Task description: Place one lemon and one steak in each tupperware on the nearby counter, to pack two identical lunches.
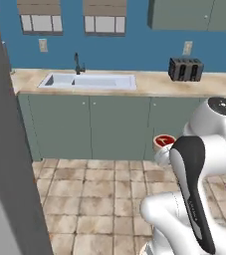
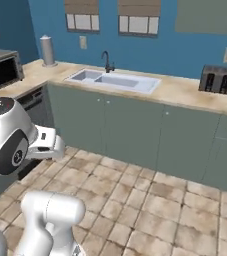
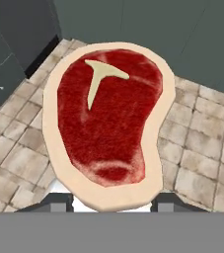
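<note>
The gripper (image 3: 111, 201) has its jaws half closed on 1 flat red raw steak with a pale fat rim (image 3: 108, 123), carried above the tan tiled floor (image 3: 202, 148). Next, reach a tupperware and release it inside.

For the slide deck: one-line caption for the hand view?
Steak held in the hand, carried above the tiled kitchen floor.

In my tool (image 3: 111, 201) the steak (image 3: 108, 118) looks raw, grainy red, matt, with a smooth pale fat rim. The counter (image 1: 154, 84) is beige marbled stone; the floor (image 1: 99, 199) is rough mottled tile.
</note>
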Robot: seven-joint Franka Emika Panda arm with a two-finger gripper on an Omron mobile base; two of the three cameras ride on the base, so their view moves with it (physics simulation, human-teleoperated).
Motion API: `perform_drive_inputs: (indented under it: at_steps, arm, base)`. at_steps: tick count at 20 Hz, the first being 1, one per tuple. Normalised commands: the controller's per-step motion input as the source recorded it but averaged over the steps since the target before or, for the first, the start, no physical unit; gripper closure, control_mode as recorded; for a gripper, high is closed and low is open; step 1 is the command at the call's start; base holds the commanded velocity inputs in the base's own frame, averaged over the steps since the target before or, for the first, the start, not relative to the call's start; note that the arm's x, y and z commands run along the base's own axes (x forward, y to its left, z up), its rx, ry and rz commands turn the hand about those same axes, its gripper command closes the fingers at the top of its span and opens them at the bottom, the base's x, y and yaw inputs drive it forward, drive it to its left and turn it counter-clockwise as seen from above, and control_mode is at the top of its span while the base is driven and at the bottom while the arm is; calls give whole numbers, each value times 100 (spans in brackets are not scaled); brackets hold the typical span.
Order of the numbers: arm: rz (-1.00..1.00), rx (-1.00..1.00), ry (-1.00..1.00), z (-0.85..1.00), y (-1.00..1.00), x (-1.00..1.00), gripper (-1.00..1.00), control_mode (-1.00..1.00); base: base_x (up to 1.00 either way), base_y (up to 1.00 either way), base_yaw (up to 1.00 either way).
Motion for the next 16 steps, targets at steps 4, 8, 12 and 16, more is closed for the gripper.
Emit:
perform_drive_inputs:
  at_steps: [4,8,12,16]
  arm:
    - [0,0,0,0,0,0,100,100]
    - [0,0,0,0,0,0,100,100]
    - [0,0,0,0,0,0,100,100]
    - [0,0,0,0,0,0,100,100]
  base:
    - [100,4,64]
    - [100,4,64]
    - [100,3,63]
    - [100,0,60]
